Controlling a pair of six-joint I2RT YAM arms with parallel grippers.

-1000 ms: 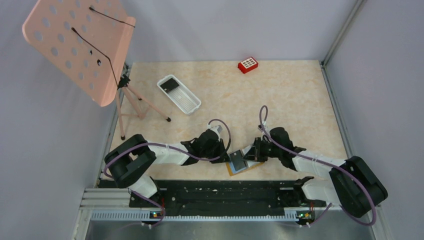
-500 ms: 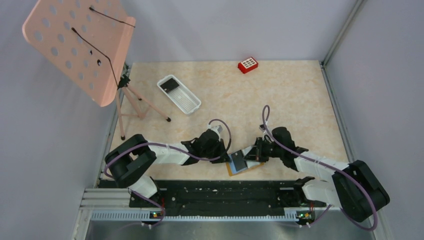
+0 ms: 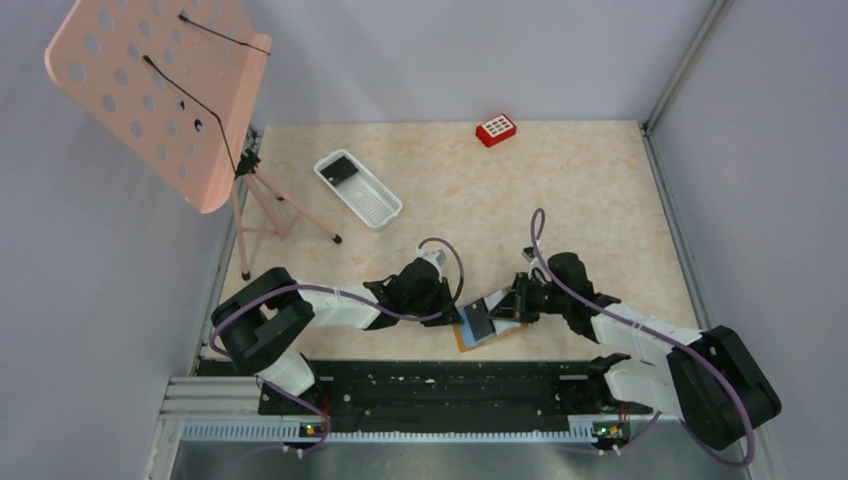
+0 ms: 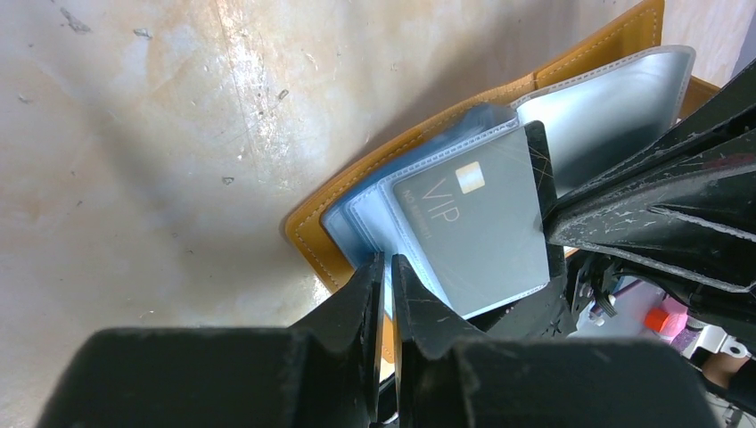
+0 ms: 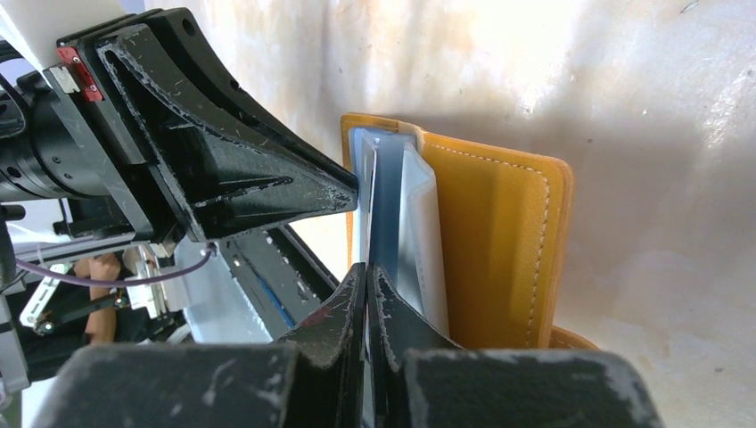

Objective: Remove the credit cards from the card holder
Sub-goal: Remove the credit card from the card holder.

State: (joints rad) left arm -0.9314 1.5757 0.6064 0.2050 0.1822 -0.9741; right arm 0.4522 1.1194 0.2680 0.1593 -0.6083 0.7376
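While the card holder (image 5: 499, 250) is lying open on the surface (image 3: 560, 200), the left end effector (image 4: 387, 260) is standing almost closed. Its fingers are leaving only a slit and clamping the near corner of the holder's light blue sleeves (image 4: 352, 223). The right end effector (image 5: 365, 269) is clenched fully, pinching the opposite edge of the grey credit card (image 4: 481, 232) marked VIP. That card is sitting mostly inside its clear sleeve, and the leaf is standing up off the tan cover. The two sets of tips are coming at the leaf from opposite sides, with the card spanning the gap from one end effector to the other.

The holder is resting directly beneath both end effectors, close to the near edge of the surface and just beyond the black rail (image 3: 450, 385) that is running behind them. Ahead of the tips, open surface is stretching away toward the far wall. A white mesh tray (image 3: 385, 210) is lying well ahead and to the left of the left end effector, carrying another dark card (image 3: 341, 169) at its far end. A red block (image 3: 496, 129) is sitting far ahead of the right end effector, near the far edge.
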